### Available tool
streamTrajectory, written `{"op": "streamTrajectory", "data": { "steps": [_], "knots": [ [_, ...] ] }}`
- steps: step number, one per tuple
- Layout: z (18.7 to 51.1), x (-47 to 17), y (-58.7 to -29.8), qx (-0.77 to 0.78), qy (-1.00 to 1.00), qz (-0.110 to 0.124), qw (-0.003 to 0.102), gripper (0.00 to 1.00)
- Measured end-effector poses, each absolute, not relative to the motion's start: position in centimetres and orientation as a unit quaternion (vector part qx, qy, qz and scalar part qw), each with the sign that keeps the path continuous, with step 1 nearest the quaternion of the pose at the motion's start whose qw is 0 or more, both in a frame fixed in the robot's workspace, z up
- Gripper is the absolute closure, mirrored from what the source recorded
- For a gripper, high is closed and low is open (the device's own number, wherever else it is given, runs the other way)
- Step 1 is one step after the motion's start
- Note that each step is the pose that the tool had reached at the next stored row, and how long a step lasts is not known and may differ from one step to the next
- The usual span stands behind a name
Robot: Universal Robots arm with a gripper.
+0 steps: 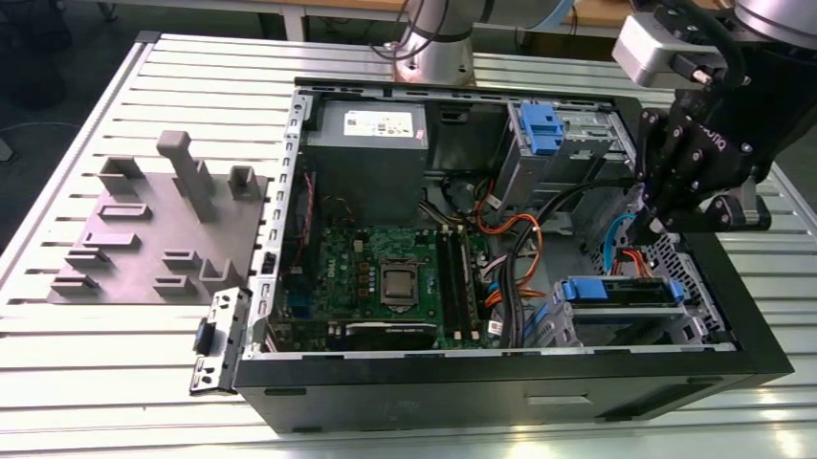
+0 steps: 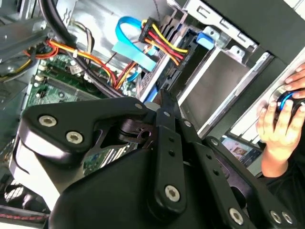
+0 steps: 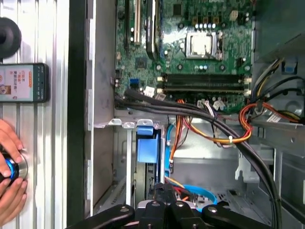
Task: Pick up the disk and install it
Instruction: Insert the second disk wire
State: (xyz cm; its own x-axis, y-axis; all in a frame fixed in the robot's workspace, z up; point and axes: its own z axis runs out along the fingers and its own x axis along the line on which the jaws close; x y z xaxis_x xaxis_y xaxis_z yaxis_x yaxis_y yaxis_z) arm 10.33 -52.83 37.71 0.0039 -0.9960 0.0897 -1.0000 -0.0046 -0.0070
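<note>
The fingers [image 3: 167, 190] are drawn together with nothing visible between them. In the exterior view the gripper [image 1: 655, 228] hangs inside the open computer case [image 1: 511, 387], just above the drive bay at the case's corner towards the exterior view's right.

The disk [image 1: 619, 293] lies flat in that bay, close below the gripper, a grey metal slab with a blue plastic frame across its near edge. In the first wrist view its blue frame [image 3: 145, 147] stands just beyond the fingertips, not touching them.

There is one case, black-walled and lidless. It lies on its side on the slatted aluminium worktop [image 1: 77, 382] and fills the half towards the exterior view's right. Inside it are one green motherboard [image 1: 383, 277], one grey metal box [image 1: 370, 124] with a white sticker, a second blue plastic latch [image 1: 542, 129] on the upper bay, and bundles of orange, yellow, black and blue cables [image 1: 511, 239].

One grey moulded fixture [image 1: 153, 229] with upright posts lies near the worktop's opposite edge. A person's hand [image 3: 9, 167] rests on a round blue-lit knob beside the case.
</note>
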Motion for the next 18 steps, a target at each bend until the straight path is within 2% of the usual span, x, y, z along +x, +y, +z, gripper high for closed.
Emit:
{"op": "streamTrajectory", "data": {
  "steps": [18],
  "knots": [
    [37.7, 11.5, -51.1, 0.707, -0.705, 0.029, 0.033, 0.89]
  ]
}}
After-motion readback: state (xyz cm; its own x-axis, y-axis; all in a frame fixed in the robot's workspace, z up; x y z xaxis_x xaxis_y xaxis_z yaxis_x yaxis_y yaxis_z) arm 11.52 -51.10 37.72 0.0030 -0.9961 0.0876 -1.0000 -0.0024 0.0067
